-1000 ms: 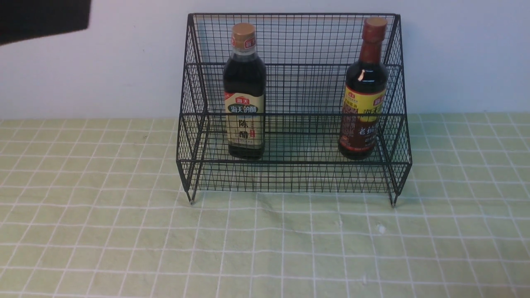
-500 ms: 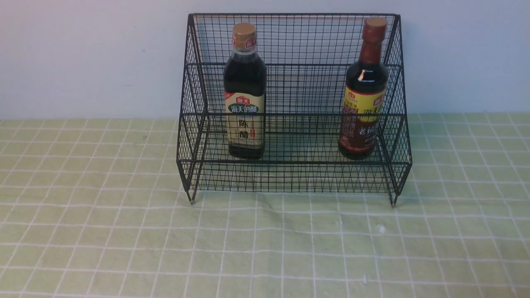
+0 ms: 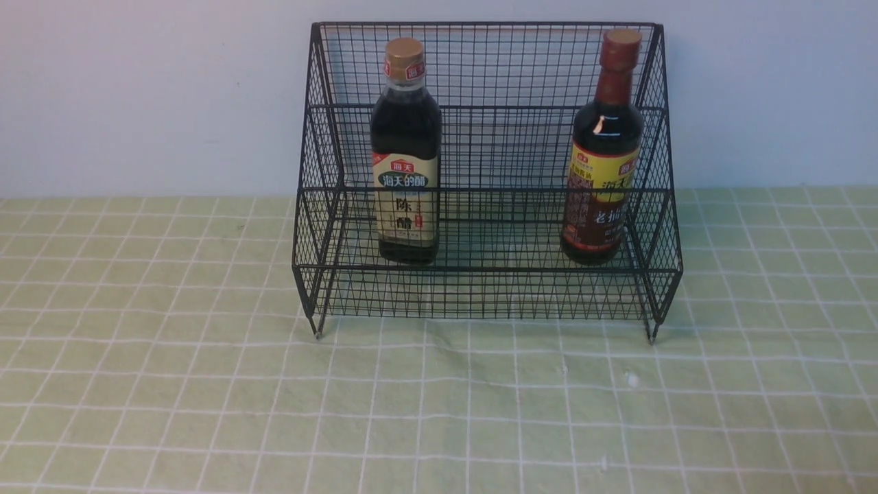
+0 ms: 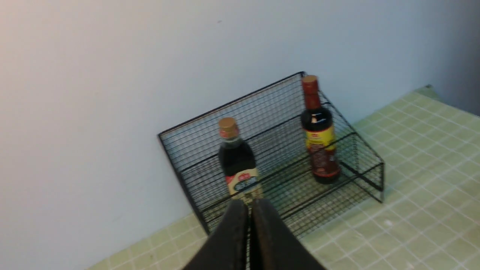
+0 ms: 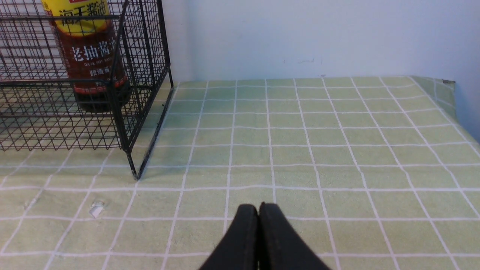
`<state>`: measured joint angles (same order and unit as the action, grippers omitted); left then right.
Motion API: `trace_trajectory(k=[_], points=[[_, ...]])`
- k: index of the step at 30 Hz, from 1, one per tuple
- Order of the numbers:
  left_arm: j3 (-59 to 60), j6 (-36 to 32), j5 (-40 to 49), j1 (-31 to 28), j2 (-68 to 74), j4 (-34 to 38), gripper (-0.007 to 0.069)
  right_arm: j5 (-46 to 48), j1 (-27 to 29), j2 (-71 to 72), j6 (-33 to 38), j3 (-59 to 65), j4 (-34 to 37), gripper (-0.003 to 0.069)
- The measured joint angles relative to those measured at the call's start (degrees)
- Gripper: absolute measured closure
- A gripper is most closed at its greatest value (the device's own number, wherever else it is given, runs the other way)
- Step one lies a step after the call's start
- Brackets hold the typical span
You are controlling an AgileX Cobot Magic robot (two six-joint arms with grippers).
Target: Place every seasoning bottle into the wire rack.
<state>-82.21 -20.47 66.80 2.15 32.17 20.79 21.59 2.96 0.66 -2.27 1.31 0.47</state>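
1. Two seasoning bottles stand upright inside the wire rack [image 3: 487, 171], a black stepped shelf of thin square mesh with a tall back and short feet, in the front view. The squarish bottle [image 3: 406, 158], with a gold cap and beige label, is toward the rack's left end; the round bottle [image 3: 603, 158], with a long reddish-brown neck and yellow-red label, is at its right end. The rack rests on a pale green cloth [image 3: 206, 412] gridded with white lines, against a plain wall [image 3: 137, 103].
2. Left wrist view: the left gripper [image 4: 250, 204] has its dark, smooth tapered jaws pressed together, empty, well short of the rack's front.
3. Right wrist view: the right gripper [image 5: 258, 208] is likewise closed on nothing, over the cloth beyond the rack's right end, apart from it.
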Motion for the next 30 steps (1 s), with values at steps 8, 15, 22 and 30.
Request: trace_trajectory(k=[8,15,22,30], points=[[19.34,10.49,-17.15,-1.59,-11.16,-16.61,0.0631,0.0,0.0,0.0,0.0,0.0,0.0,0.0671],[48.4,12.82,-34.51,-1.59,-22.52,-20.13,0.0631,0.0,0.0,0.0,0.0,0.0,0.0,0.0671],[72.38,15.92,-40.39,-1.59,-29.84,-20.13,0.0631,0.0,0.0,0.0,0.0,0.0,0.0,0.0671],[82.14,17.81,-40.37,-1.59,-32.82,-20.13,0.0631,0.0,0.0,0.0,0.0,0.0,0.0,0.0671]])
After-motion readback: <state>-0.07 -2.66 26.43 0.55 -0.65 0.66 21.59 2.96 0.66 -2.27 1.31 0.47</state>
